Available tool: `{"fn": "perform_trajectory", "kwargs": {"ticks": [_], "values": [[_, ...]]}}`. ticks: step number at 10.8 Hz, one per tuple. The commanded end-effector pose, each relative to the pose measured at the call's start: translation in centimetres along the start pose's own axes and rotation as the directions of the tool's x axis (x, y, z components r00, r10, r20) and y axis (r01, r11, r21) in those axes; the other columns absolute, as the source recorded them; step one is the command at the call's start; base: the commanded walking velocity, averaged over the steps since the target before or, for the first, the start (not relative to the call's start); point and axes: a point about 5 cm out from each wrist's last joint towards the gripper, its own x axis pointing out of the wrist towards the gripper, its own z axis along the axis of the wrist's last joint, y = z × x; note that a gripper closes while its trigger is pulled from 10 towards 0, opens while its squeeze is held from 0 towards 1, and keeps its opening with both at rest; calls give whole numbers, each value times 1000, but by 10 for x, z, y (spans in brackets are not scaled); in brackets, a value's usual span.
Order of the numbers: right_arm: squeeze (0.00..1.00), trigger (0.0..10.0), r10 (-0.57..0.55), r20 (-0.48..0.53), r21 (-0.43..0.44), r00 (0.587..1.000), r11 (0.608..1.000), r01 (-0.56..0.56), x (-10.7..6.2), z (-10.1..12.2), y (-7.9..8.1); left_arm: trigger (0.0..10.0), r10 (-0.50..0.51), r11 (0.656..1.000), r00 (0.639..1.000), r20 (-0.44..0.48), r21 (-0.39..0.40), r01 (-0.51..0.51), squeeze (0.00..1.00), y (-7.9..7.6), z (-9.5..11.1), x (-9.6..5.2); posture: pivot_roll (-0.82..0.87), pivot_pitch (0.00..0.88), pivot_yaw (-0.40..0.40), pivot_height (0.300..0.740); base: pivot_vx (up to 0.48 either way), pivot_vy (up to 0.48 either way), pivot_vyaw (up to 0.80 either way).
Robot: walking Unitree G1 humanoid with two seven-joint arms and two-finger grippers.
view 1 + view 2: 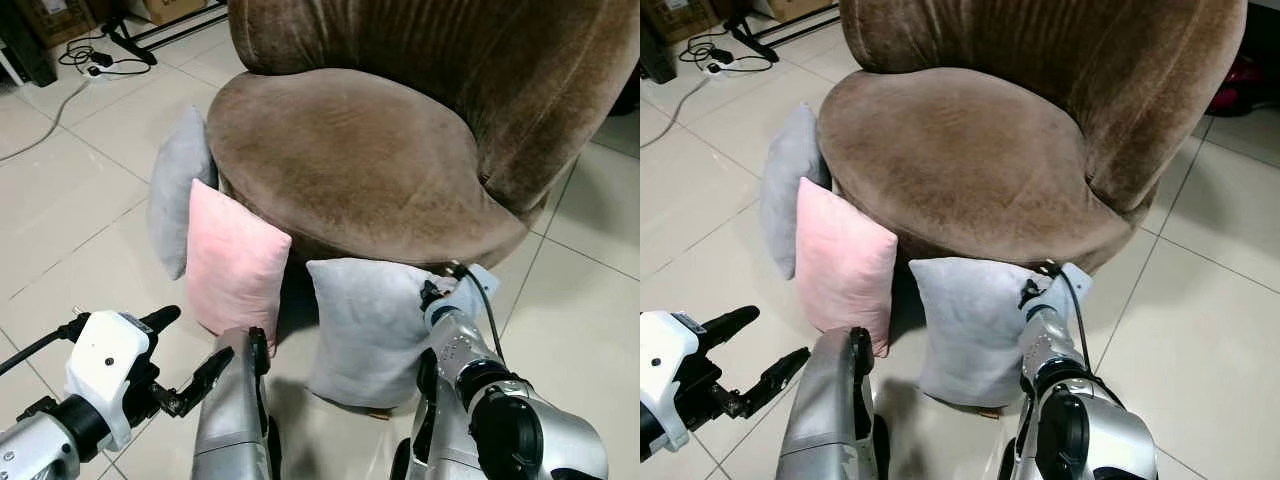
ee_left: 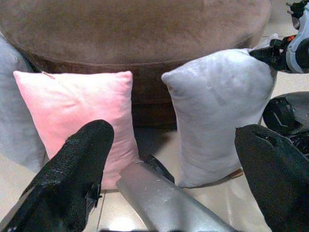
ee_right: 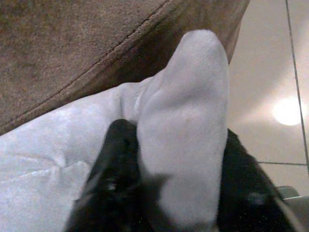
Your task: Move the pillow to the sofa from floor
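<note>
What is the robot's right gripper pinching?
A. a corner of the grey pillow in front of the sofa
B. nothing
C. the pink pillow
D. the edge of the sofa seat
A: the right gripper has its black fingers closed on the upper corner of the grey pillow, which leans against the brown sofa beside the pink pillow.

Two silver arms of brushed metal with black joint rings. White housing on the left wrist, one small dark screw on its face, ending in left gripper point(image 1: 178, 354) with long black textured fingers point(image 2: 77, 169). Black cable looped above right gripper point(image 1: 437, 292).
</note>
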Motion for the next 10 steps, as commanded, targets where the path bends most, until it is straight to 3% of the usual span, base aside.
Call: {"fn": "perform_trajectory", "kwargs": {"ticks": [1,4,7,9,10], "values": [[0,0,15,-45,9,999,1000,-14,-1,-9,4,10000,2,1000,1000,-5,12,-2,0,-2,1,-1,150,114,29,476,0,0,0],[0,0,46,-34,105,998,994,-42,-1,-8,8,10000,3,1000,1000,2,15,-3,0,0,2,3,149,100,32,476,0,0,0],[0,0,94,-56,100,994,991,-88,-2,-10,14,10000,9,1000,1000,7,15,-9,0,0,-1,8,135,75,31,476,0,0,0],[0,0,242,-17,100,970,966,-239,-3,-1,32,10000,60,998,998,34,16,-61,0,2,-3,21,97,10,23,476,0,0,0],[0,0,289,-28,30,957,957,-288,-4,0,38,10000,78,997,996,45,7,-78,0,3,-5,26,82,0,21,476,0,0,0]]}}
